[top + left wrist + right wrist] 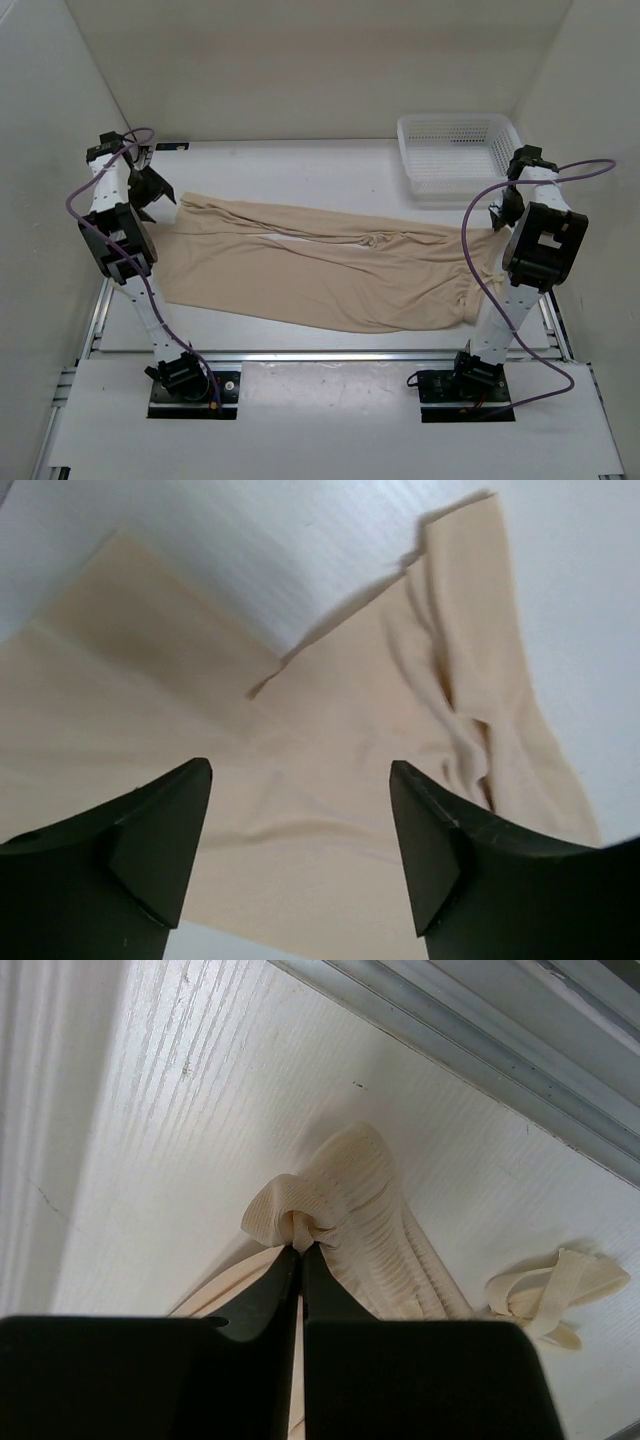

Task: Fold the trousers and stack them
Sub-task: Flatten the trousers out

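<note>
The light beige trousers (330,265) lie spread flat across the table, leg ends at the left and waist at the right. My left gripper (152,195) hovers over the leg ends. In the left wrist view its jaws (300,770) stand wide open above the two legs (330,710), with nothing between them. My right gripper (498,215) is at the waist end, partly hidden by its arm. Seen from the right wrist it (301,1246) is shut on a bunched fold of the ribbed waistband (350,1210), pinched at the fingertips.
A white plastic mesh basket (460,150) stands at the back right corner. A loose drawstring end (555,1285) lies on the table beside the waistband. A metal rail (330,355) runs along the table's near edge, and white walls close in on three sides.
</note>
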`<act>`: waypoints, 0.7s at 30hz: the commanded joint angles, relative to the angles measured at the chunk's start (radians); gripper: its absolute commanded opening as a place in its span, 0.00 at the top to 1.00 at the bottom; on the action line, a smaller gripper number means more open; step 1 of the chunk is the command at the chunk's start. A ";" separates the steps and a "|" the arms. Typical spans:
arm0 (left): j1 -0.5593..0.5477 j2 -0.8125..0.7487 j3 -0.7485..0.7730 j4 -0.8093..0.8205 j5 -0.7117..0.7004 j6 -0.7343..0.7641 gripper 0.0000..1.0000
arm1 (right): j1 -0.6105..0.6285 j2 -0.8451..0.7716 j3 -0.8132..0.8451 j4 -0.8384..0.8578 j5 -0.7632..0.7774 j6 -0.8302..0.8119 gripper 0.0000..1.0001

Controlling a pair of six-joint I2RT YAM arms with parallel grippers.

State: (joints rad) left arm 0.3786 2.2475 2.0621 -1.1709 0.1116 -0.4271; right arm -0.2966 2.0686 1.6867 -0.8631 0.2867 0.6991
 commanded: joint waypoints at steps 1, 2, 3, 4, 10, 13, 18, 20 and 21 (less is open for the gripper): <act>-0.050 -0.023 0.102 -0.007 -0.010 0.024 0.17 | -0.018 -0.047 -0.004 0.007 0.034 0.002 1.00; -0.066 -0.014 0.148 -0.007 -0.010 0.024 0.24 | -0.018 -0.047 -0.004 0.007 0.034 0.002 1.00; -0.066 0.000 0.174 0.002 -0.010 0.013 0.36 | -0.018 -0.047 -0.004 0.007 0.034 0.002 1.00; -0.079 0.035 0.203 0.002 -0.010 0.013 0.71 | -0.018 -0.047 -0.004 0.007 0.034 0.002 1.00; -0.110 0.230 0.424 -0.021 0.039 -0.055 0.74 | -0.018 -0.047 -0.013 0.007 0.025 0.002 1.00; -0.136 0.279 0.449 0.008 0.060 -0.079 0.58 | -0.018 -0.047 -0.013 0.007 0.025 0.002 1.00; -0.176 0.328 0.460 0.017 0.079 -0.088 0.35 | -0.018 -0.047 -0.022 0.007 0.025 0.002 1.00; -0.187 0.349 0.460 0.027 0.068 -0.088 0.34 | -0.018 -0.047 -0.022 0.007 0.025 0.002 1.00; -0.187 0.350 0.460 0.027 0.068 -0.088 0.37 | -0.018 -0.047 -0.022 0.007 0.025 0.002 1.00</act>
State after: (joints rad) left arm 0.2070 2.6274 2.4924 -1.1614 0.1684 -0.5068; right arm -0.3012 2.0678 1.6714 -0.8600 0.2867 0.6991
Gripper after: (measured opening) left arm 0.636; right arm 0.008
